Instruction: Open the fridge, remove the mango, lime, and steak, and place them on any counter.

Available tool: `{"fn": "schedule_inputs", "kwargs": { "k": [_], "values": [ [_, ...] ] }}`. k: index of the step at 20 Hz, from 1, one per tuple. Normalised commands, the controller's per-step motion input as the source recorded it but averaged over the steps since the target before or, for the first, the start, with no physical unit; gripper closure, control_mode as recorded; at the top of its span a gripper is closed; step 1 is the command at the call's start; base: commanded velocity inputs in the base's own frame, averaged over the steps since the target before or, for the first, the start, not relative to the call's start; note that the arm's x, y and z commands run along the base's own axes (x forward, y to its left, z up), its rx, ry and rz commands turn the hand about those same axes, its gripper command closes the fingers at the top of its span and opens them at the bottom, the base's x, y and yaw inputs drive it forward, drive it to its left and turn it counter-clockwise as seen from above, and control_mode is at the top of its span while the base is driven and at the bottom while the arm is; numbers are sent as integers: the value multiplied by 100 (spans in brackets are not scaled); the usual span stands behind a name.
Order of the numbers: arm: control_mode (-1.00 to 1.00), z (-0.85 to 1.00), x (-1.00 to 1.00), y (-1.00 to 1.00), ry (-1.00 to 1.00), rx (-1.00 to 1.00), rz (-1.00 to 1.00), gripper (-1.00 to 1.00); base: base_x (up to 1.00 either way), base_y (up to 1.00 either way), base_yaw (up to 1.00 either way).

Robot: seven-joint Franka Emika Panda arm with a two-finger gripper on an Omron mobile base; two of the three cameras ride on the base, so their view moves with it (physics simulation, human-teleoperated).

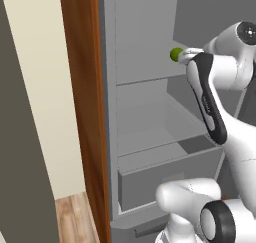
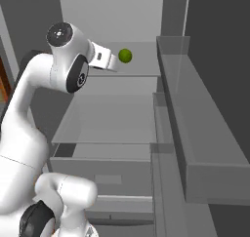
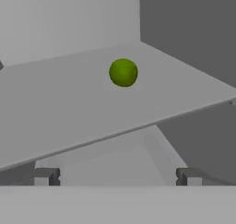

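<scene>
Inside the tall matte grey fridge point(image 1: 145, 87), door open, the small round bright green lime point(image 3: 123, 72) sits on an upper grey shelf point(image 3: 69, 108). The two-finger gripper point(image 3: 117, 176) is spread wide and empty, lime straight ahead, slightly above the fingertips.

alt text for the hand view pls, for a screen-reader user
A round bright green lime sits alone on a grey shelf inside the open fridge, straight ahead of the open gripper. The gripper's two dark fingertips stand wide apart at the bottom, short of the lime and not touching it.
</scene>
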Motion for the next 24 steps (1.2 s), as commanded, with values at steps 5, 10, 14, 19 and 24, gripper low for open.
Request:
{"fn": "schedule_inputs", "kwargs": {
  "k": [5, 10, 14, 19, 24],
  "values": [
    [-100, 0, 50, -19, 7, 0, 0, -100, 0, 0, 0],
    [-100, -2, 46, -3, 8, 0, 0, -100, 0, 0, 0],
    [-100, -6, 41, 0, 8, 0, 0, -100, 0, 0, 0],
    [-100, -9, 44, -3, 7, 0, 0, -100, 0, 0, 0],
    [-100, -18, 52, -5, 5, 0, 0, -100, 0, 0, 0]
  ]
}}
